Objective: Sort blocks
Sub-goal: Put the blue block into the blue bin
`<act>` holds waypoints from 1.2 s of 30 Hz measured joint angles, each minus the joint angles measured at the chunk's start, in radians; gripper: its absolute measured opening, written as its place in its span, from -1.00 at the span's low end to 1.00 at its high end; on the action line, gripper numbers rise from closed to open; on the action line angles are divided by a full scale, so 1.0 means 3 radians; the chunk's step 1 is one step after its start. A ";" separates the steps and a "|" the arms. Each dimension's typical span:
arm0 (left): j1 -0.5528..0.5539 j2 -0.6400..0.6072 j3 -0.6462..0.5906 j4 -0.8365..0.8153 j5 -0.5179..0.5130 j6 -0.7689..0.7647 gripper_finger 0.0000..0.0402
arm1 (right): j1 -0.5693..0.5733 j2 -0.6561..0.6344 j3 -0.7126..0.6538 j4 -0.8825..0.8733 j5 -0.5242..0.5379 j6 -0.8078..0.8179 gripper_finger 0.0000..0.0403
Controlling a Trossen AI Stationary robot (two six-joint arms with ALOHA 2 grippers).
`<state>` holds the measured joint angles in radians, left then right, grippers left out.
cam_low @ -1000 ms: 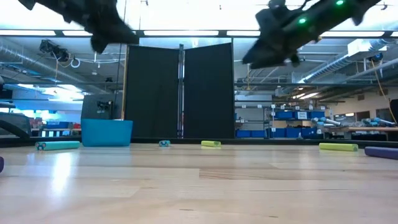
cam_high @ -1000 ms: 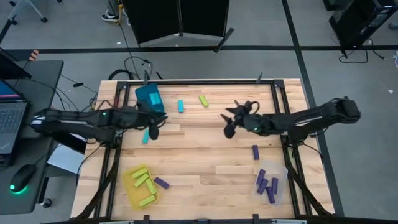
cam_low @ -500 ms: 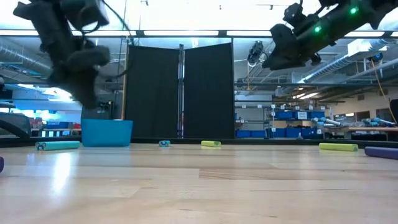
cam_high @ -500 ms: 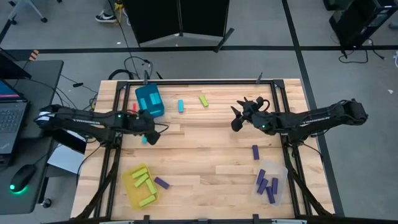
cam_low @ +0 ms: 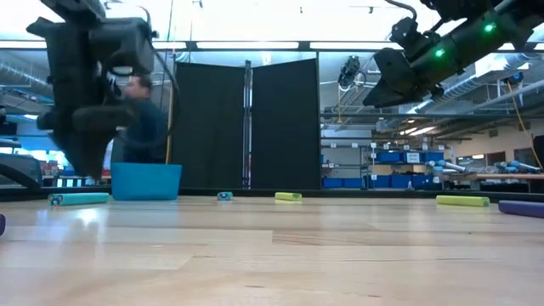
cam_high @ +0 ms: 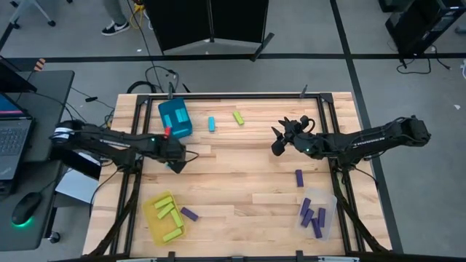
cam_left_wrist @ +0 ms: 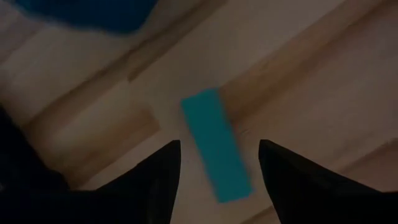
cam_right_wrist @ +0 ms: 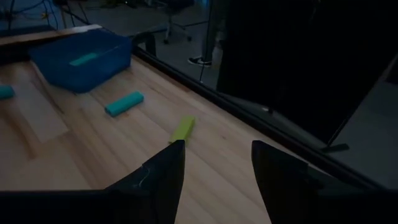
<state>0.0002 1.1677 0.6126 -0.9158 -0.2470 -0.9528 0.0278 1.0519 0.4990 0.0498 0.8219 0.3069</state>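
Observation:
A cyan block (cam_left_wrist: pixel 216 144) lies flat on the wooden table (cam_high: pixel 240 175), just in front of the teal bin (cam_high: pixel 175 116). My left gripper (cam_left_wrist: pixel 219 144) points down over it, open, with one finger on either side and not touching. The low view shows that gripper (cam_low: pixel 85 170) a little above the block (cam_low: pixel 78 199). My right gripper (cam_high: pixel 277 145) hovers open over the table's middle right, holding nothing. Its wrist view looks toward a lime block (cam_right_wrist: pixel 183 129), another cyan block (cam_right_wrist: pixel 124 103) and the teal bin (cam_right_wrist: pixel 84 57).
A yellow bin (cam_high: pixel 164 217) with lime blocks stands near left, and a clear bin (cam_high: pixel 317 213) with purple blocks near right. Loose purple blocks (cam_high: pixel 299 177) (cam_high: pixel 189 214) lie on the table. A person (cam_low: pixel 144 119) passes beyond the far edge.
My left gripper has come down toward the cyan block and tipped from nearly level to pointing down at it. My right gripper has drawn back a little toward the table's right edge. No block has moved.

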 joint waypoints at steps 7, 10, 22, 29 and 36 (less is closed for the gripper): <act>0.0000 0.0132 -0.0232 0.0277 0.0084 -0.0080 0.12 | 0.0014 0.0000 0.0000 0.0010 -0.0001 -0.0062 -0.02; 0.0001 0.0129 -0.0375 0.0578 0.0191 -0.0076 0.12 | 0.0014 0.0000 0.0000 0.0031 0.0000 -0.0064 -0.02; -0.0001 0.0101 -0.0570 0.0839 0.0219 0.0092 -0.33 | 0.0014 0.0001 0.0000 0.0187 -0.0001 -0.0193 -0.02; -0.0003 0.0110 -0.0547 0.0812 0.0210 0.0206 -0.48 | 0.0014 0.0001 0.0000 0.0234 -0.0001 -0.0212 -0.02; -0.0102 0.0014 -0.0210 0.0655 0.0168 0.0344 -0.48 | 0.0008 0.0003 0.0000 0.0259 -0.0001 -0.0217 -0.02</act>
<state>-0.0303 1.1717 0.5496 -0.7192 -0.1965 -0.8495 0.0303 1.0527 0.4992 0.1276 0.8215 0.2417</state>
